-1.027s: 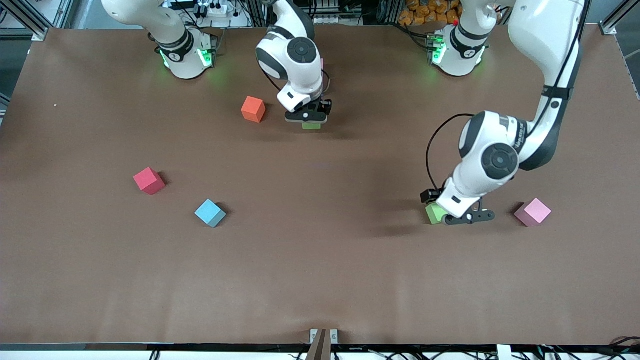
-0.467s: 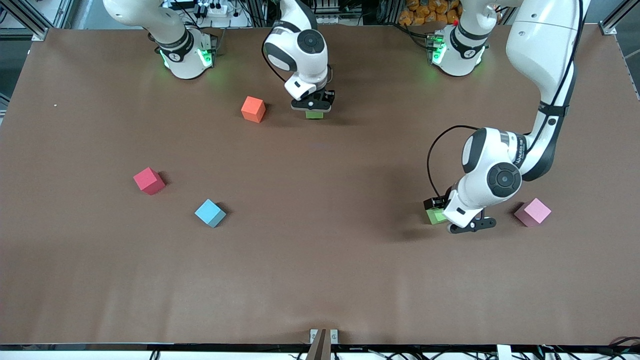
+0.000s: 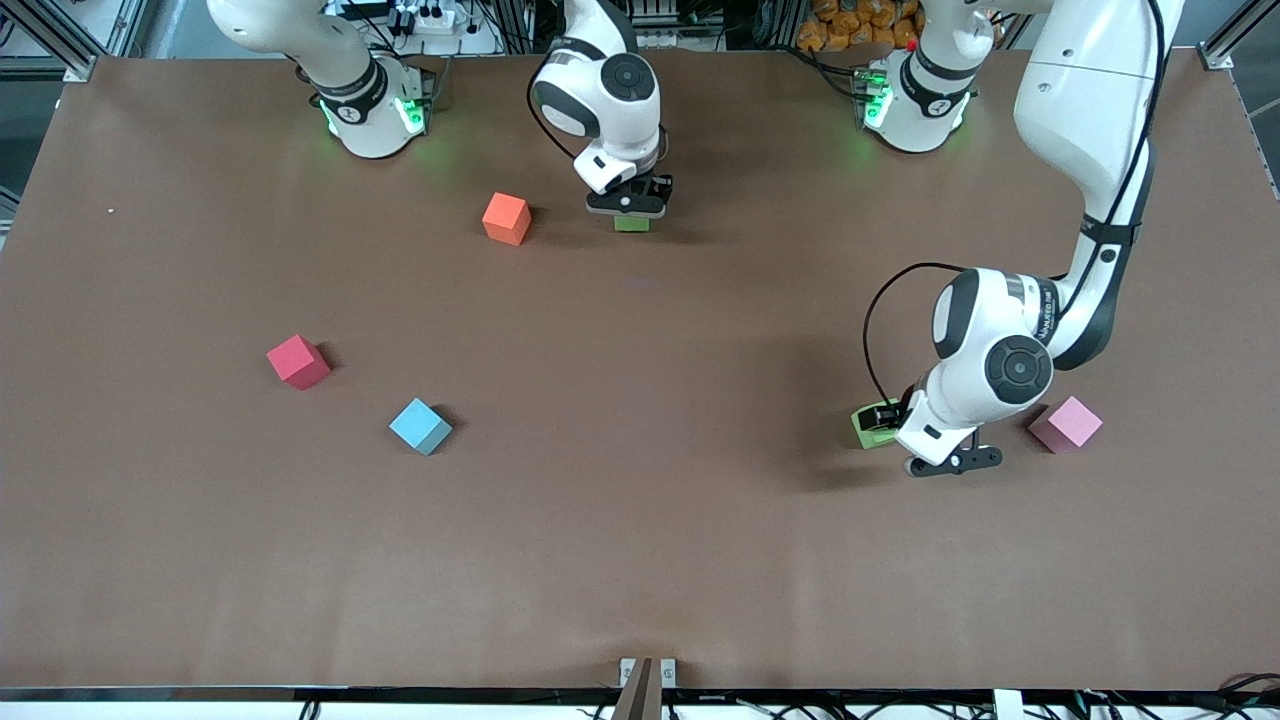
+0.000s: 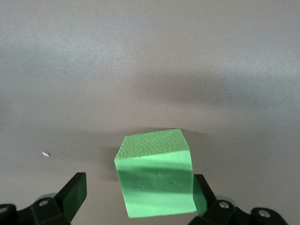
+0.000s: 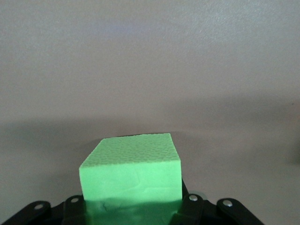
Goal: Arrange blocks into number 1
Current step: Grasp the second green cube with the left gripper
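My right gripper (image 3: 631, 216) is shut on a green block (image 3: 631, 224) low over the table near the robots' bases; the same block (image 5: 131, 180) fills that gripper (image 5: 133, 208) in the right wrist view. My left gripper (image 3: 888, 433) stands open around a second green block (image 3: 868, 426) that rests on the table. In the left wrist view this block (image 4: 154, 180) lies between the spread fingers of the gripper (image 4: 138, 197), close to one finger (image 4: 201, 194). An orange block (image 3: 506, 218), a red block (image 3: 298, 361), a light blue block (image 3: 420, 426) and a pink block (image 3: 1066, 424) lie apart. The purple block and the second pink block are hidden.
The brown table (image 3: 640, 560) has open room across its middle and along the edge nearest the front camera. The pink block sits beside the left arm's hand, toward the left arm's end of the table.
My right gripper carried its green block toward the robots' bases. My left gripper came down and shifted toward the front camera, around the other green block.
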